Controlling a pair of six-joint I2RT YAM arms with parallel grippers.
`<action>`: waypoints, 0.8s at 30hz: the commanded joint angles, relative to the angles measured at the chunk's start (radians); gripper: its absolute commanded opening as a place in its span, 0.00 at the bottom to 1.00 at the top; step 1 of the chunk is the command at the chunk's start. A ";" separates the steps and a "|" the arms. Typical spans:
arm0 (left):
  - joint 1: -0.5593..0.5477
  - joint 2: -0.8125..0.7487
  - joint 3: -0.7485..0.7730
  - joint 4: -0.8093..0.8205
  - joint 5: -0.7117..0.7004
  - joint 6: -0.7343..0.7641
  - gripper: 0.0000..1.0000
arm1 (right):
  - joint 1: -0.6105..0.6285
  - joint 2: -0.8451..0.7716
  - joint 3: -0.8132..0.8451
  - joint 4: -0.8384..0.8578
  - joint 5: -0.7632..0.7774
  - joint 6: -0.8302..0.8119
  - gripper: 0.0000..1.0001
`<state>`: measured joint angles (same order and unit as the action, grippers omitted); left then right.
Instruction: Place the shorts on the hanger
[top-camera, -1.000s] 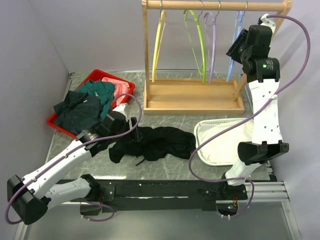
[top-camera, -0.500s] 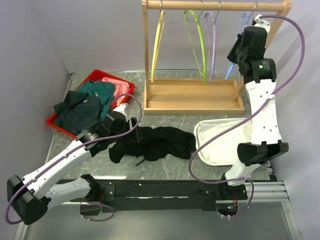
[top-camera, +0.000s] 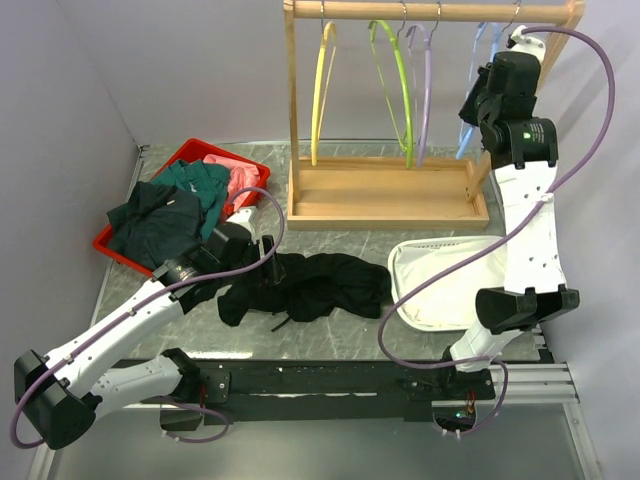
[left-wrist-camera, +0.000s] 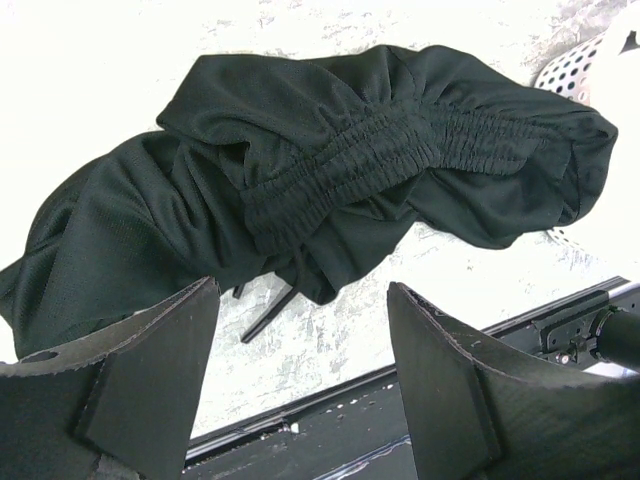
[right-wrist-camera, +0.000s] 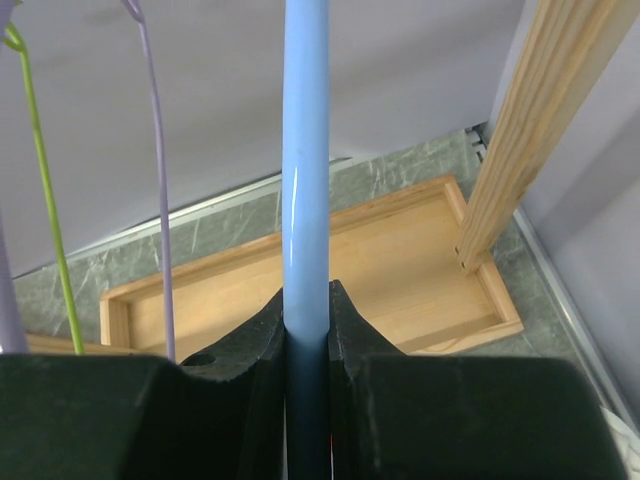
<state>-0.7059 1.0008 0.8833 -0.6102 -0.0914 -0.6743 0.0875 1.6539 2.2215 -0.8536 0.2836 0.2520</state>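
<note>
Since the frame a second back, my right arm has barely shifted in the top view. The yellow plastic hanger (top-camera: 320, 90) now hangs at a slightly different angle.

Right gripper (right-wrist-camera: 307, 300): jaws narrow, clamped on the shaft of the thin light-blue plastic hanger (right-wrist-camera: 305, 150), which runs straight up the middle of the right wrist view. In the top view the same gripper (top-camera: 478, 100) sits at upper right under the wooden rail (top-camera: 430, 10), and the hanger (top-camera: 466, 135) shows just left of it.

Left gripper (left-wrist-camera: 298, 300): jaws wide, nothing between them. It sits at the left end of the limp black fabric shorts (left-wrist-camera: 330, 170), whose gathered elastic waistband faces up in the centre of the left wrist view.

Top view, centre: the shorts (top-camera: 310, 285) lie crumpled on the grey marbled tabletop (top-camera: 340, 240), well apart from the hanger. A white plastic basket (top-camera: 440, 280) lies just to their right.

Left of frame: a red plastic tray (top-camera: 185, 155) holds dark green clothes (top-camera: 160, 220) and a pink cloth (top-camera: 238, 180).
</note>
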 joint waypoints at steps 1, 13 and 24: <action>0.002 -0.011 -0.004 0.030 0.016 -0.001 0.74 | 0.009 -0.118 -0.006 0.115 0.028 -0.033 0.00; 0.002 -0.018 -0.014 0.033 -0.007 -0.008 0.75 | 0.014 -0.259 -0.215 0.153 0.006 -0.005 0.00; 0.002 -0.010 -0.067 0.096 -0.039 -0.065 0.78 | 0.014 -0.526 -0.508 0.172 -0.069 0.064 0.00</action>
<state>-0.7059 0.9997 0.8444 -0.5804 -0.1028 -0.7002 0.0940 1.2591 1.7920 -0.7662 0.2489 0.2806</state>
